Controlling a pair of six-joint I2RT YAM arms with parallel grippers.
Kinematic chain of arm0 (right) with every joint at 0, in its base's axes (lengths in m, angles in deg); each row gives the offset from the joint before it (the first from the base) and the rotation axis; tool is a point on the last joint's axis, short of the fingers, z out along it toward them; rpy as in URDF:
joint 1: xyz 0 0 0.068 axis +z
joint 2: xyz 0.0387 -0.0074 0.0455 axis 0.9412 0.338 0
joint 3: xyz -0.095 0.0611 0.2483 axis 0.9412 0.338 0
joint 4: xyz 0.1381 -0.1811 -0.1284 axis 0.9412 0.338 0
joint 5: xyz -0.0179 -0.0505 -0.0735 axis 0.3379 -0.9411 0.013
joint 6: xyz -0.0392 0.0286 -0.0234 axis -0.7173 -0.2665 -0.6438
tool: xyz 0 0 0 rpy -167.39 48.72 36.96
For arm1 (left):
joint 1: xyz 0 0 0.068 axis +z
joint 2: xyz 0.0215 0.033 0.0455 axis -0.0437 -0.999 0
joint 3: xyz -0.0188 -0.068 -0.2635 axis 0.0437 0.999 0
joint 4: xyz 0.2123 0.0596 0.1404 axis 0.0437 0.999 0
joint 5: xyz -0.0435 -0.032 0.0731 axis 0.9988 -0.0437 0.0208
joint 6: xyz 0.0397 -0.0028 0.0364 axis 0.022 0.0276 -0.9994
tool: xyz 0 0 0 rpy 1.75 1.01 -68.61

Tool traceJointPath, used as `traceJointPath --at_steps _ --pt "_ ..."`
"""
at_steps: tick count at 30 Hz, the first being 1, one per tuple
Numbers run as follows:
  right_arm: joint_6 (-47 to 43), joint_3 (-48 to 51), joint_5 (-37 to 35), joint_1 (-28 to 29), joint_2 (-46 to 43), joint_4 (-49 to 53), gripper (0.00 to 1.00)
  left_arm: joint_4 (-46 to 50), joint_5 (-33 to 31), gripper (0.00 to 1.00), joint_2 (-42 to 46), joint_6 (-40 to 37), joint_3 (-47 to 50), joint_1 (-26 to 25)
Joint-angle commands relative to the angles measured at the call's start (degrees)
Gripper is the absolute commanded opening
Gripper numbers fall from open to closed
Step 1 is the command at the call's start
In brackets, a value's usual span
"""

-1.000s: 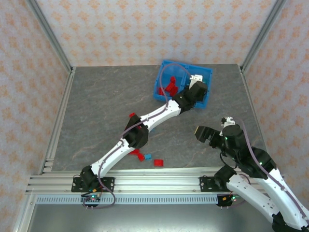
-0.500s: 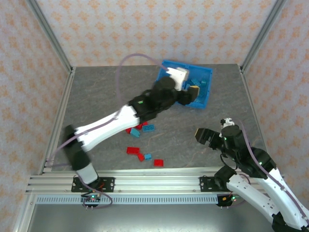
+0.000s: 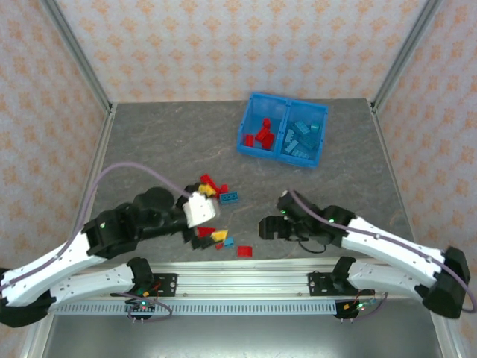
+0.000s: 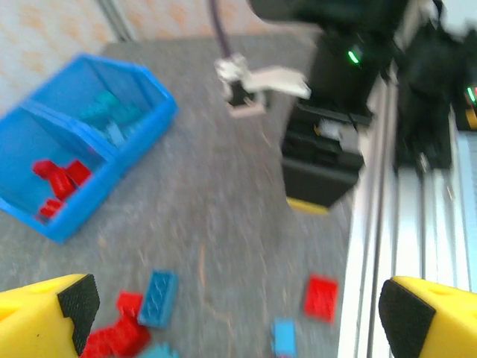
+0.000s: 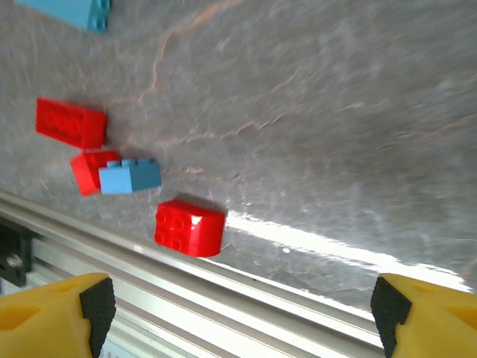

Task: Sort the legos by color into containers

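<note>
The blue bin (image 3: pixel 243 140) stands at the back, red legos (image 3: pixel 261 136) in its left compartment and teal legos (image 3: pixel 301 137) in its right. Loose bricks lie near the front rail. My left gripper (image 3: pixel 214 214) hangs open over them, nothing between its fingers; the left wrist view shows it (image 4: pixel 235 313) above a red brick (image 4: pixel 320 297) and blue bricks (image 4: pixel 158 297). My right gripper (image 3: pixel 267 227) is low and open beside the red brick (image 3: pixel 244 251). In the right wrist view it (image 5: pixel 238 313) stands over that red brick (image 5: pixel 188 226), with a light blue brick (image 5: pixel 130 176) to its left.
The aluminium rail (image 3: pixel 246 282) runs along the near edge, right in front of the loose bricks. Metal posts and patterned walls close in the table. Bare grey tabletop (image 3: pixel 164 142) stretches left of the bin. The two grippers are close to each other.
My left arm has drawn back from the bin to the near left, over the loose bricks. My right arm has swung down and left to the bricks by the rail.
</note>
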Motion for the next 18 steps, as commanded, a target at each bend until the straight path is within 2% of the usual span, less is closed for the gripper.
traceJointPath --at_steps 1,5,8,12,18 --pt "8.25 -0.39 -5.99 6.59 6.33 -6.32 0.91 9.11 2.87 1.00 9.15 -9.56 5.91 -0.34" --pt "10.80 -3.34 -6.72 11.85 17.11 -10.25 0.93 13.52 8.08 0.99 17.48 -21.88 13.89 -0.37" --pt "10.56 -8.07 -7.90 14.53 25.24 -10.33 0.94 9.99 5.62 1.00 21.20 -20.31 18.73 -0.31" --pt "11.07 -14.50 -12.51 16.09 34.24 -4.87 0.93 7.27 3.04 1.00 22.40 -19.75 22.06 -0.30" --pt "14.02 -15.67 -12.26 16.76 38.47 -3.70 0.85 6.65 1.37 1.00 23.42 -20.67 22.51 -0.32"
